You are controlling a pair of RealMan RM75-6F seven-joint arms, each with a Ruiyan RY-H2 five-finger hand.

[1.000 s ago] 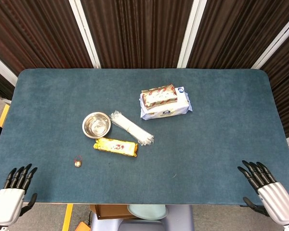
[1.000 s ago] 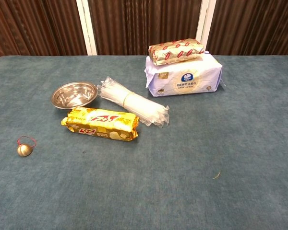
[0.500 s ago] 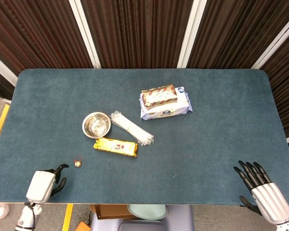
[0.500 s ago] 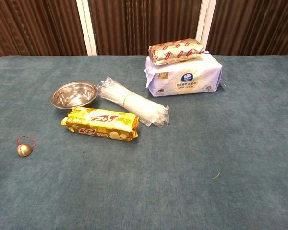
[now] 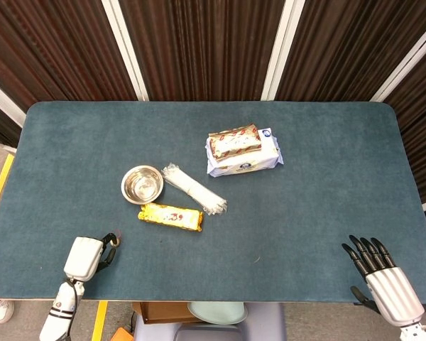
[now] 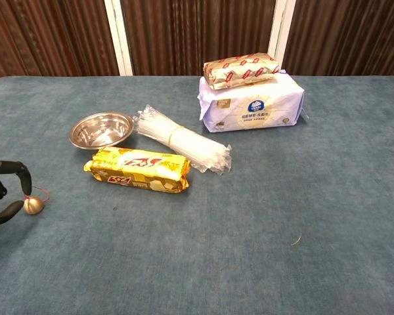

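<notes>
1. Head view: a teal felt table stands before dark ribbed panels with white strips.
2. The left hand sits at seven o'clock, fingers curved about the small bell, touching it; I cannot tell whether they grip.
3. The right hand, at five o'clock, is spread and holds nothing.

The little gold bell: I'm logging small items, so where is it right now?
In the chest view the bell lies at the table's near left, between the left hand's fingertips, left of the yellow biscuit pack.
</notes>
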